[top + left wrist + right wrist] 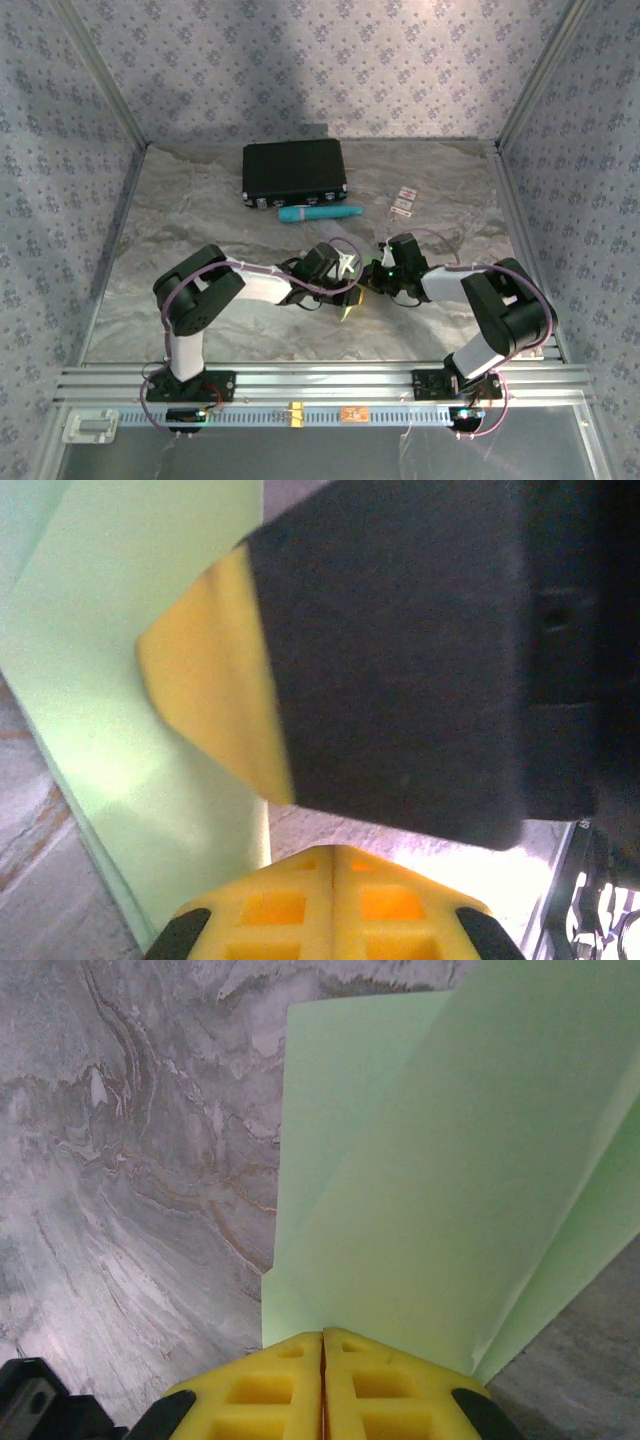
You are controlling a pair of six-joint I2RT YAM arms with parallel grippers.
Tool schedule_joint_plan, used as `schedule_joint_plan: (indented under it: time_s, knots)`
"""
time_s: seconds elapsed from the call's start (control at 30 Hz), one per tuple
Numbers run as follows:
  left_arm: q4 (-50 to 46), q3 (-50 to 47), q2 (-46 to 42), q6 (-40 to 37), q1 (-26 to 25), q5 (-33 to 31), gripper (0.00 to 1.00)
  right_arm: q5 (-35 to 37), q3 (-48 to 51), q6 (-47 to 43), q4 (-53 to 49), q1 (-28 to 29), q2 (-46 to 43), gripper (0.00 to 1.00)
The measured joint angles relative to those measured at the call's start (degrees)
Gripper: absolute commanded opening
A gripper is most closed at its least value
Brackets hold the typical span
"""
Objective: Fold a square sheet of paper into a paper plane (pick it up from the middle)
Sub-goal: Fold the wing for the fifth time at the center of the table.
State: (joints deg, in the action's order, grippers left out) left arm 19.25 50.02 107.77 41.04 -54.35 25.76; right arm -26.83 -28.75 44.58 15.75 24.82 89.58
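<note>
Marbled grey stone is covering the desk (pixel 190 210) in front of you, with flowered wallpaper (pixel 320 60) closing it in on three sides. A black case (pixel 294 173) is lying toward the back, and a teal tube (pixel 320 213) is lying just in front of that case.

Your two arms are meeting on the near side of the case, in front of the tube. The left arm (pixel 200 295) is bending sharply at its elbow and stretching low across the desk toward the right arm. The right arm (pixel 510 305) is folding back over its base and reaching in toward the left arm.

The right pincer (pixel 323 1338) is clenching the green paper (pixel 420 1190), whose layers are fanning out from between the yellow tips above the stone. The left pincer (pixel 333 855) is pressing its tips together too. The paper is running past and behind them, and you cannot tell from here whether they are pinching it. One yellow finger (pixel 205 695) of the right pincer is hanging close ahead of the left tips, overlapping the paper.
</note>
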Motion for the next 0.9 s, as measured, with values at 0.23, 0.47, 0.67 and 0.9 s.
schedule_joint_plan:
  time_s: [0.23,0.47,0.67,0.9]
  knots:
    - [-1.75,0.09,0.07,-1.77,0.0,-0.2,0.06,0.0,0.0,0.0,0.0,0.0,0.0,0.09]
    - [-4.17,0.09,-0.74,-4.26,-0.02,-0.9,0.06,0.0,0.0,0.0,0.02,0.0,0.07,0.09]
    - [-6.51,-1.16,-2.47,-6.05,-0.15,-1.88,0.06,-0.04,0.0,0.0,0.07,-0.07,0.11,0.09]
    - [-9.2,-4.11,-6.45,-6.54,-0.74,-4.48,0.06,-0.04,0.0,0.0,0.09,-0.04,0.13,0.09]
